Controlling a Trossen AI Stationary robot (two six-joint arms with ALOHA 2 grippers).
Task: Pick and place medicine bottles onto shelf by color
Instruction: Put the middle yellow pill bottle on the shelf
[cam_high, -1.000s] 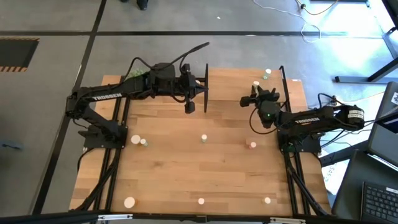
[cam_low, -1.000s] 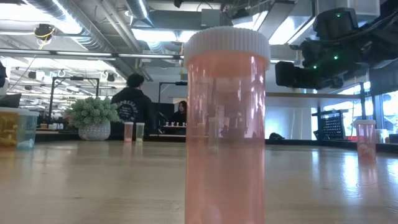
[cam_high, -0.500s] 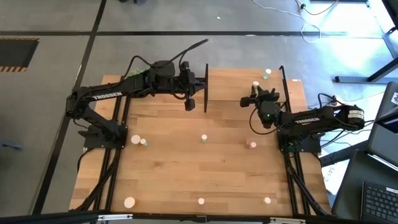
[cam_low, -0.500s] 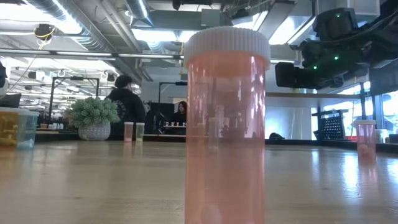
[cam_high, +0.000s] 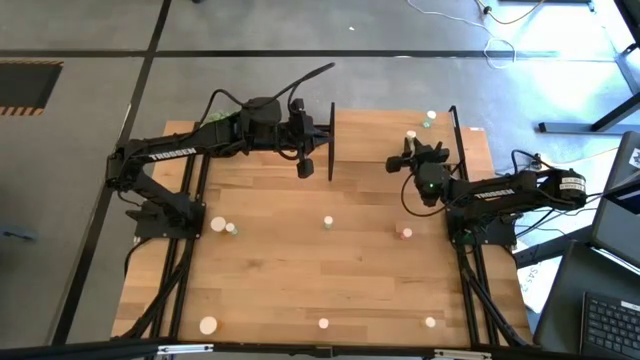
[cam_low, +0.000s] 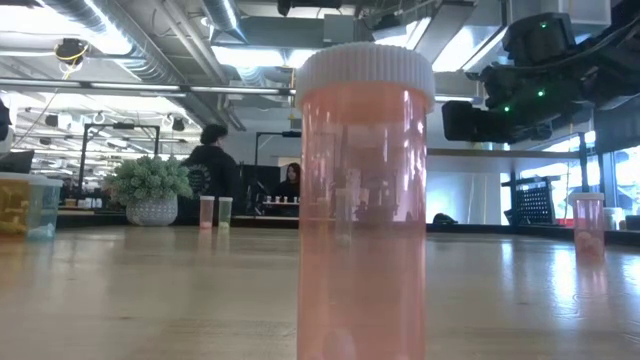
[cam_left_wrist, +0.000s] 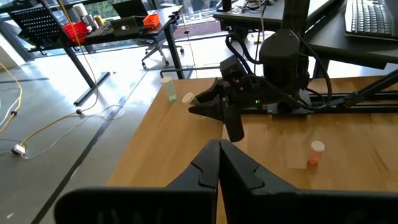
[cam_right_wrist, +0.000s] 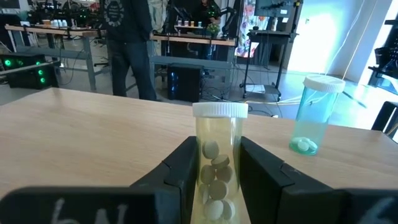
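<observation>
Right gripper (cam_right_wrist: 214, 168) pinching yellowish bottle (cam_right_wrist: 217, 158) near the surface's far right corner, green bottle (cam_right_wrist: 314, 115) nearby. Left gripper (cam_left_wrist: 219, 165) pressed together, empty, over far edge by the shelf (cam_high: 331, 140).

potted plant (cam_low: 152, 193), person (cam_low: 210, 165), laptop (cam_high: 610, 320)

From where I sit the lighting is uneven and bright. Daylight floods in at the high view's far right corner, washing out the floor (cam_high: 560, 40) there. Ceiling strip lights (cam_low: 100, 40) glare in the low view, and the near orange bottle (cam_low: 364, 200) is soft, with sheen on the tabletop (cam_low: 150, 290). Windows behind the green bottle (cam_right_wrist: 313, 115) bloom white.
</observation>
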